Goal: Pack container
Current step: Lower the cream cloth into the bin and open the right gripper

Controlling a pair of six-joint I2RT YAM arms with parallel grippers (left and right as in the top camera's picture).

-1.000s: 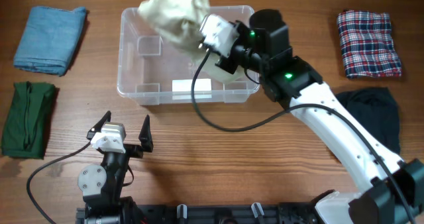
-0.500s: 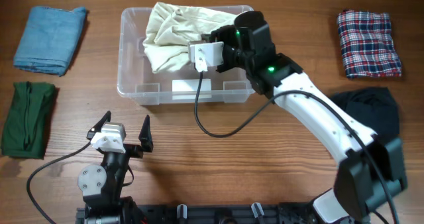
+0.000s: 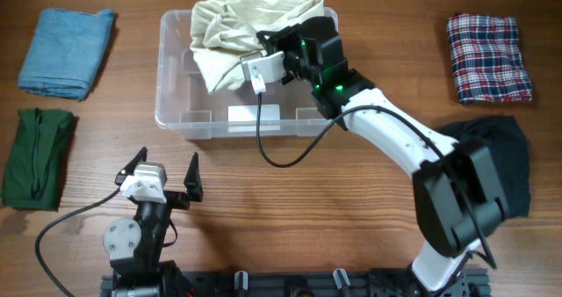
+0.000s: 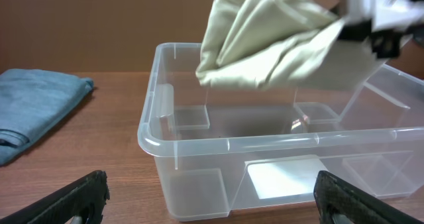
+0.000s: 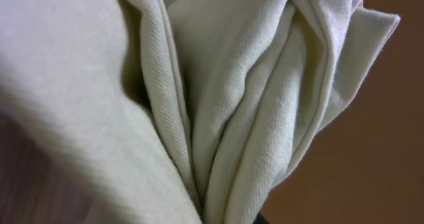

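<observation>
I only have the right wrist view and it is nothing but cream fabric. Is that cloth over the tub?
Observer: Yes. Overhead, the cream cloth sits over the back right part of the container, spilling a little past its far rim.
Operator: Is it down on the bottom?
Observer: No. From the left wrist, its lower edge hangs around rim height, and nothing else lies inside.
Operator: Where is the other arm?
Observer: The left gripper is open and empty, in front of the container and apart from it.
</observation>
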